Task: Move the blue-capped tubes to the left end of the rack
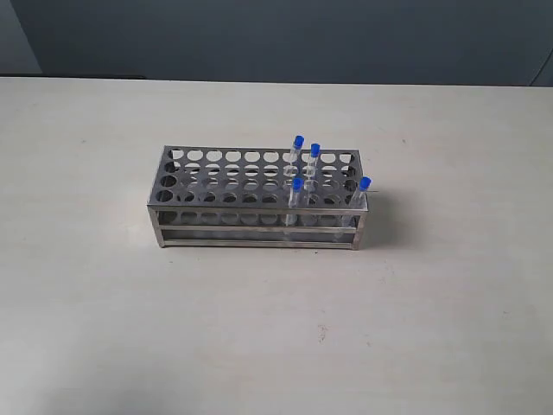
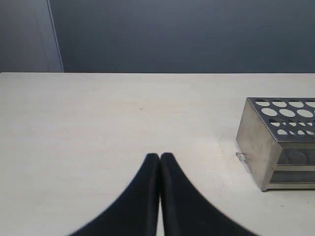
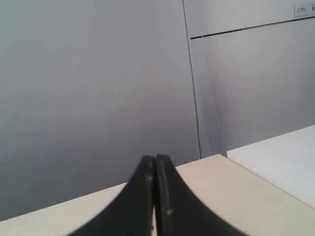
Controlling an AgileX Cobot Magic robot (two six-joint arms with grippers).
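Viewing the exterior frame from left to right, I see the pale table (image 1: 78, 303) filling the lower part of the picture, with a dark wall (image 1: 276, 39) across the top. The rack (image 1: 225, 186) stands at the centre of the frame, its long side toward the camera. All four blue-capped tubes (image 1: 297, 192) stand in the right-hand part of the rack, well apart from its left end. Two sit in the rear rows, side by side. One sits nearer the front, directly below the left one of that pair in the frame. The fourth tube (image 1: 364, 192) occupies the front right corner and leans slightly to the right.

On the left wrist camera, the left gripper (image 2: 159, 156) hovers over the table with its two black fingers pressed together, clenched on nothing. One end of the rack (image 2: 275, 142) shows near it, apart from the fingertips.

On the right wrist camera, the right gripper (image 3: 155, 157) is likewise clenched and empty, its fingers meeting along a thin seam. It points toward a grey wall panel (image 3: 88, 88) beyond the table's edge.
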